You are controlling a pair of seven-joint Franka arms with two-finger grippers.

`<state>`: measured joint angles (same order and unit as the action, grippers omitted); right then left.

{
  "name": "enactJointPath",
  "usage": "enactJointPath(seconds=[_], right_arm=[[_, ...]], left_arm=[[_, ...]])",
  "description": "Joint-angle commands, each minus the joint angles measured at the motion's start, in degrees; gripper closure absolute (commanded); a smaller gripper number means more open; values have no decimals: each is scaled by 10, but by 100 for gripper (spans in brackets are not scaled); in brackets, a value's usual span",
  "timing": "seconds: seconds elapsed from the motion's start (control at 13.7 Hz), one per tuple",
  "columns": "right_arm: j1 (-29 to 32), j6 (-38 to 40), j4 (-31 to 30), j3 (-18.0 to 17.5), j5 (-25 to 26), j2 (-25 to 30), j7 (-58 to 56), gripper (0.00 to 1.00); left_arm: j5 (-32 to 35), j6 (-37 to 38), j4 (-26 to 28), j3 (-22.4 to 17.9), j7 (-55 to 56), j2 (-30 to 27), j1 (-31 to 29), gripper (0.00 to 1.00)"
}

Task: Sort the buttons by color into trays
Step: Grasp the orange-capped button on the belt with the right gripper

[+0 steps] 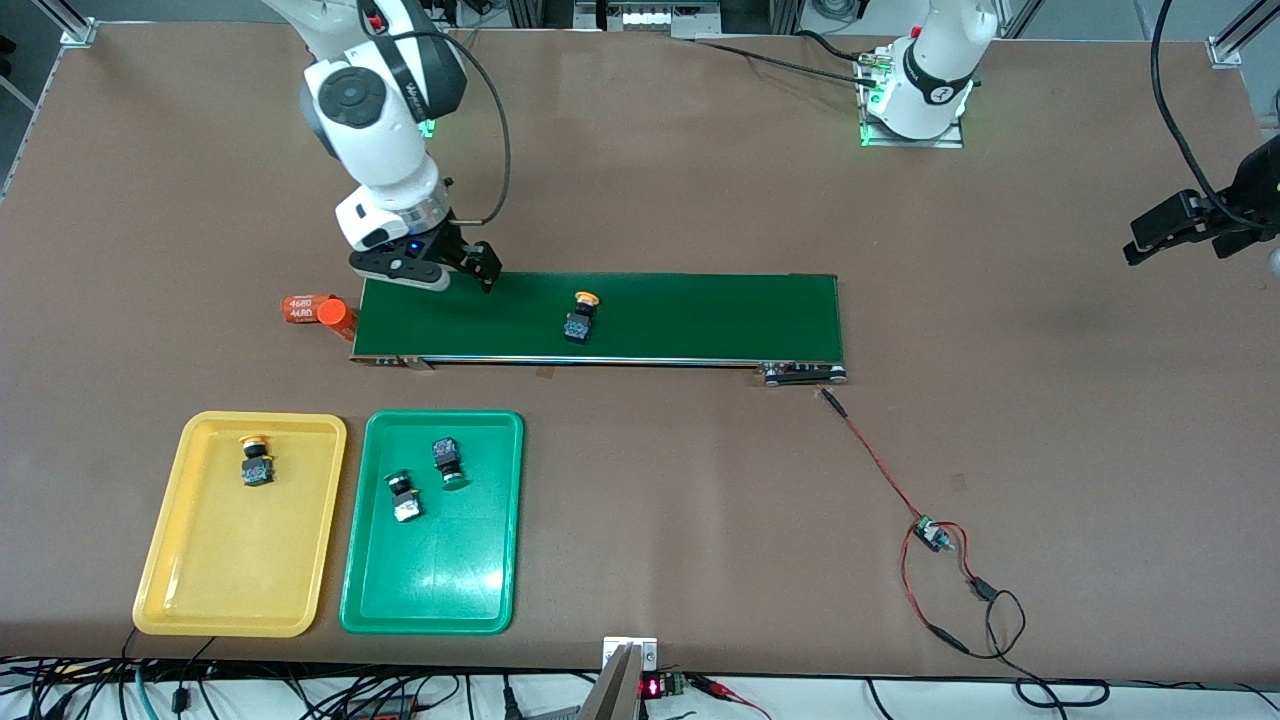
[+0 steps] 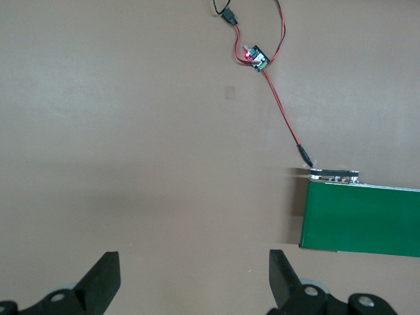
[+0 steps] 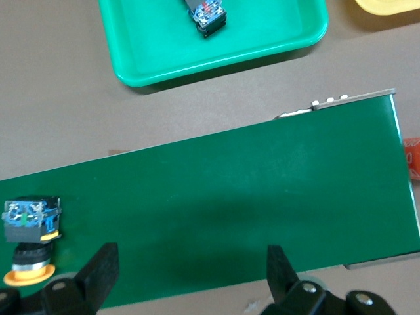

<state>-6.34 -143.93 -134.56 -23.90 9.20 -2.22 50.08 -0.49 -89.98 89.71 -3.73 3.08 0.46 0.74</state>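
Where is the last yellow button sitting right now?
The yellow button lies on the green conveyor belt, around its middle, farther from the front camera than both trays.

The right gripper [image 1: 455, 268] hangs at ten o'clock in the front view, fingers spread. The left gripper [image 1: 1165, 235] waits at three o'clock, fingers apart.

Right wrist view crops the yellow tray [image 3: 387, 5] to a corner; orange cylinder [image 3: 413, 157] barely enters frame.
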Motion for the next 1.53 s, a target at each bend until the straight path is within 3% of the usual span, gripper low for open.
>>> enactJointPath(seconds=[0.0,1.09,1.46], right_arm=[[-7,-15,2,0,46,-21,47,0],[-43,-12,44,2,63,-89,80,0],[-55,-12,87,9,64,-131,83,0]], left_arm=[[-12,9,-8,-3,-5,0,-1,0],[-12,5,-8,-4,-6,1,-1,0],[-12,5,-8,-4,-6,1,-1,0]])
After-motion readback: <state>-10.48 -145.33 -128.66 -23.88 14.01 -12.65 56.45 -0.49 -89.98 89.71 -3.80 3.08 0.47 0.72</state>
